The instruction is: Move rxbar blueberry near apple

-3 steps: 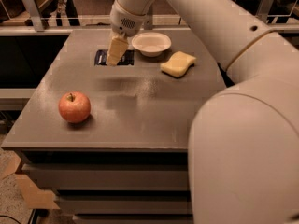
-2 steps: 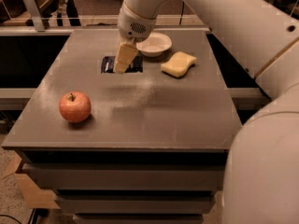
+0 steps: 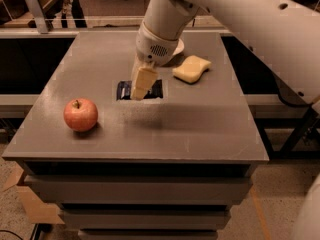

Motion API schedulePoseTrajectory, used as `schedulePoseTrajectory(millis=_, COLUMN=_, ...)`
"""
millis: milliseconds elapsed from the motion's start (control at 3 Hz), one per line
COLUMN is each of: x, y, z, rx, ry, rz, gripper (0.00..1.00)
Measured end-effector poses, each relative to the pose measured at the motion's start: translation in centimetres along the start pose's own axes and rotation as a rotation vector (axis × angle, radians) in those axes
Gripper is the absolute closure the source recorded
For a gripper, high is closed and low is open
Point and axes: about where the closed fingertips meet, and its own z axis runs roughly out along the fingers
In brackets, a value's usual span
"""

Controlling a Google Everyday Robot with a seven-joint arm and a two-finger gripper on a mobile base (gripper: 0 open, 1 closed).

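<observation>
Count on the counter (image 3: pixel 200 119): one rxbar blueberry (image 3: pixel 154 90), one apple (image 3: pixel 80 114), one pale yellow sponge (image 3: pixel 191 68), one white bowl (image 3: pixel 178 46). One arm (image 3: pixel 165 19), one pincer (image 3: pixel 138 90).

Containers: the bowl is the only one. It sits at the far side of the counter, behind the sponge. The arm covers most of it, so only a strip of rim shows and its contents cannot be read.

Pincer: it reaches down from the upper right and sits at mid-counter, directly over the middle of the rxbar blueberry. The pale tip hides the bar's centre, and the dark wrapper shows on either side of it. Against the two previous frames, the bar has travelled with the pincer from the far side of the counter toward the middle, while apple and sponge kept their places. The pincer is therefore taken as clamped on the bar.

Rxbar blueberry: flat and level at mid-counter. Whether it touches the surface or rides just above it cannot be told.

Apple: upright with its stem up, near the front-left corner. It is apart from the bar, to the bar's left and nearer the front edge.

Sponge: right of the bar, farther back, not touching it.
</observation>
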Motion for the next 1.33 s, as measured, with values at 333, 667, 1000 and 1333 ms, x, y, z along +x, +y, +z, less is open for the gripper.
schedulePoseTrajectory(millis=333, x=0.3, y=1.5, z=2.1, rx=-0.030, ry=0.023, rz=-0.008, gripper=1.00)
schedulePoseTrajectory(millis=667, x=-0.3, y=2.8, z=4.2, rx=-0.059, ry=0.044, rz=-0.036, gripper=1.00)
schedulePoseTrajectory(millis=1000, x=-1.1, y=3.6, z=5.7, rx=-0.081, ry=0.041, rz=-0.063, gripper=1.00)
schedulePoseTrajectory(millis=1333, x=-1.2, y=3.6, z=5.7, rx=-0.079, ry=0.042, rz=-0.063, gripper=0.82)
